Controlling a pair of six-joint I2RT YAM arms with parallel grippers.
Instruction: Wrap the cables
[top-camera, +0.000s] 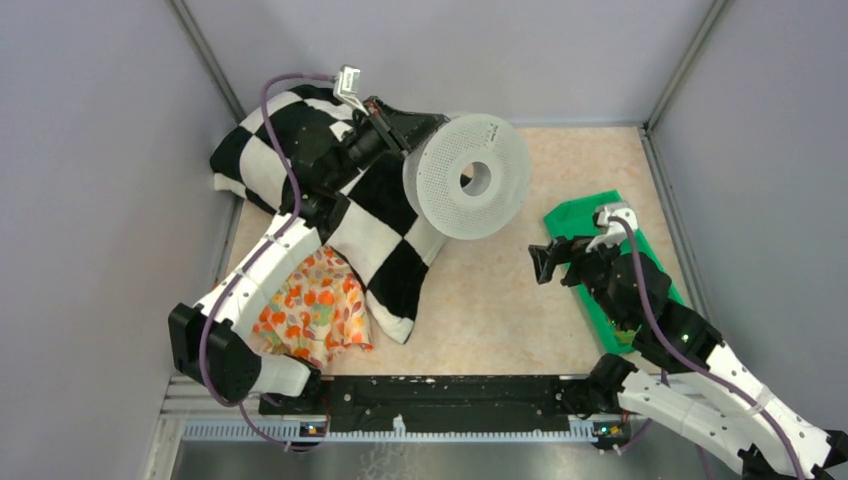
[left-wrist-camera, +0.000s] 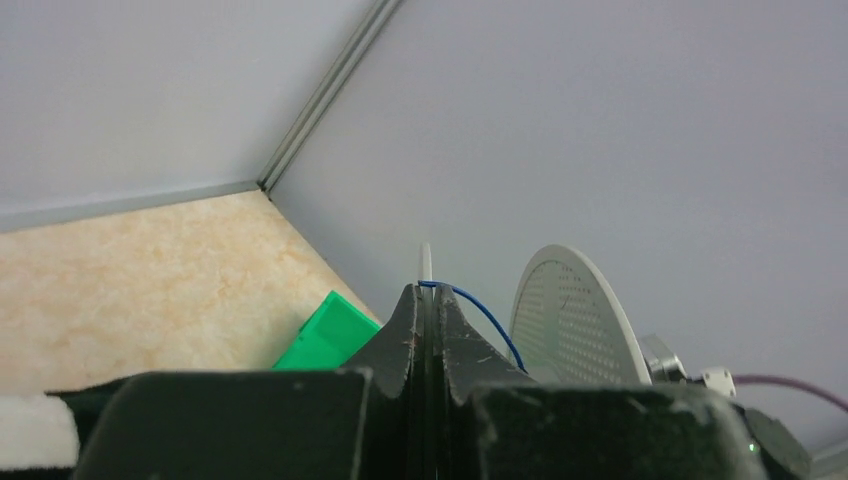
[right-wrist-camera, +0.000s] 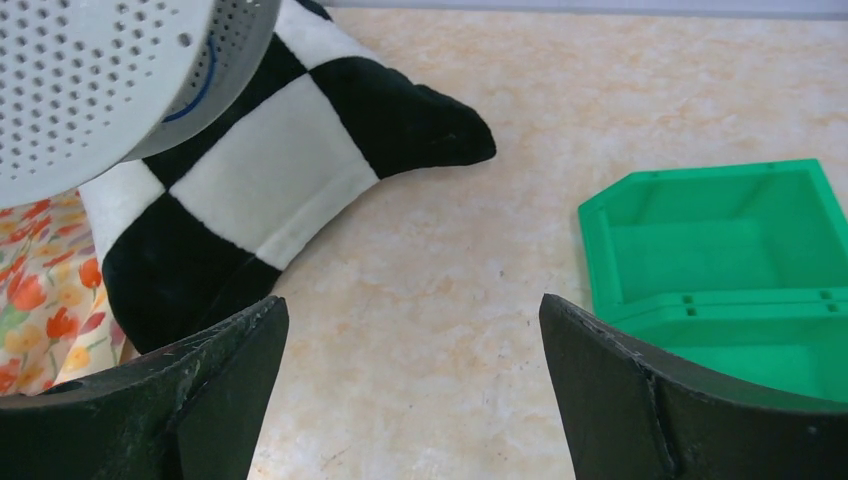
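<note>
My left gripper (top-camera: 425, 128) is shut on the thin rim of a white perforated spool (top-camera: 467, 175) and holds it up in the air over the back of the table. In the left wrist view the jaws (left-wrist-camera: 428, 292) are closed on a white sliver of flange. The cable (left-wrist-camera: 487, 315), a very thin blue wire, comes out at the jaw tip and arcs down toward the other flange (left-wrist-camera: 570, 310). A short curve of the cable (right-wrist-camera: 203, 88) lies on the spool's core (right-wrist-camera: 80, 80). My right gripper (top-camera: 545, 262) (right-wrist-camera: 415, 330) is open, empty and well above the table.
A black-and-white checkered cushion (top-camera: 380, 220) (right-wrist-camera: 270, 170) lies under the left arm. A floral cloth (top-camera: 315, 310) lies in front of it. A green open box (top-camera: 590, 215) (right-wrist-camera: 720, 230) sits under the right arm. Grey walls enclose the table closely.
</note>
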